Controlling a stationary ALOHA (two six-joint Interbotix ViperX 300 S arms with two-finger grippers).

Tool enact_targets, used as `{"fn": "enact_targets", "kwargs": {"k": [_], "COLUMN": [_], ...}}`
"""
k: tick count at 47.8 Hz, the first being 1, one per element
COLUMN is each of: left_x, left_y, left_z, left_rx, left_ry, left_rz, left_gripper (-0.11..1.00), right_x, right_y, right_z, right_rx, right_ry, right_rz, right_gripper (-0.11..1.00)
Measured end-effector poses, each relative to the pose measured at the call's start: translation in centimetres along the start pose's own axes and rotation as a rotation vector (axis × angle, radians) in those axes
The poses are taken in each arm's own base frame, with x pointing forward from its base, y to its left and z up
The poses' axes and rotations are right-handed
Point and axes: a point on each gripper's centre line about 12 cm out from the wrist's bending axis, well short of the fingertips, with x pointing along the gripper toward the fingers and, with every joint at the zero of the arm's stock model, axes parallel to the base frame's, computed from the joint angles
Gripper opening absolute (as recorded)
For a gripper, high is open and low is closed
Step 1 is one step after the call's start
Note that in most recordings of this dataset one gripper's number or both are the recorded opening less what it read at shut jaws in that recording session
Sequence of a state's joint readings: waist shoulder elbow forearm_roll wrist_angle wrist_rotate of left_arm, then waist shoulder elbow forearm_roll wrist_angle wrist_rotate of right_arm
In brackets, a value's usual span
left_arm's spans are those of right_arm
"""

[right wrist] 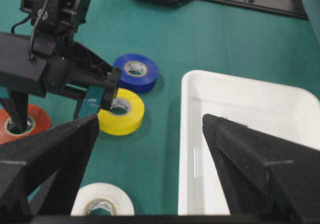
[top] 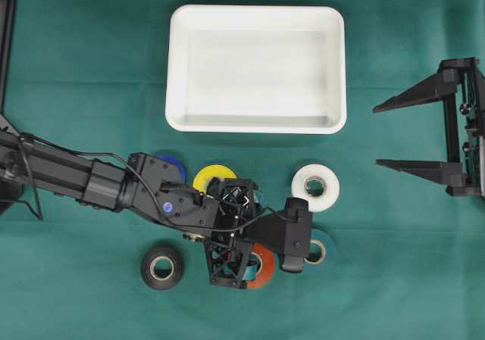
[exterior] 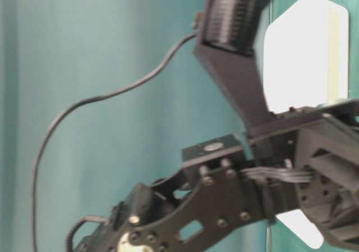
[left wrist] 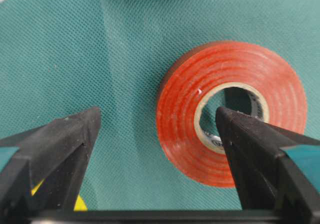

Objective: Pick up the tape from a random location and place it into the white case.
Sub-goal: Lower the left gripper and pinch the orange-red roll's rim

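Left claw wide open over the orange tape, holding nothing.

One finger tip sits over the roll's core hole, the other over bare green bench to one side; contact with the roll cannot be told. The roll lies flat. Outward: yellow tape, blue tape, white tape, black tape around it. The white case lies well beyond, across the bench. Right claw hangs wide open, holding nothing, off to the case's side.
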State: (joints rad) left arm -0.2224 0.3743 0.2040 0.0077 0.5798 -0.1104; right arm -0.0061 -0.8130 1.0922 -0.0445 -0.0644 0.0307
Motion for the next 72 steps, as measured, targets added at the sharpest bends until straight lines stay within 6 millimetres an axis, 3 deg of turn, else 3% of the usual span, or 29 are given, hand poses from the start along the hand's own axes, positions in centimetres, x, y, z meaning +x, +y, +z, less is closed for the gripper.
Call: {"fn": "enact_targets", "kwargs": {"k": [22,26,34,37,62,72], "left_x": [0.6,0.5,0.4,0.3,0.2,-1.4], "left_y": [0.3,0.3,0.5,0.5,0.5,0.3], "left_z": [-0.2,-0.1,0.2,0.3,0.1,0.6], "left_rx": [-0.004,-0.003,-0.006,-0.007,-0.010,-0.009], "left_ry": [0.010,0.010,0.004,0.004,0.028,0.004], "left_rz": [0.004,0.004,0.006,0.006,0.009,0.006], "left_gripper": [0.97,0.83,0.35,0.22,0.22,0.22], "right_x": [0.1,0.1,0.1,0.1,0.2,0.2], "right_y": [0.0,0.0,0.0,-0.1,-0.1,-0.1], "right_z": [-0.1,-0.1,-0.1,-0.1,-0.2,-0.2], "right_rx": [-0.002,-0.002,-0.001,-0.001,-0.001,0.000], "right_ry": [0.006,0.005,0.006,0.005,0.011,0.011], "right_rz": [0.000,0.000,-0.001,-0.003,-0.004,-0.004], "right_gripper": [0.92,0.92,0.92,0.92,0.92,0.92]}}
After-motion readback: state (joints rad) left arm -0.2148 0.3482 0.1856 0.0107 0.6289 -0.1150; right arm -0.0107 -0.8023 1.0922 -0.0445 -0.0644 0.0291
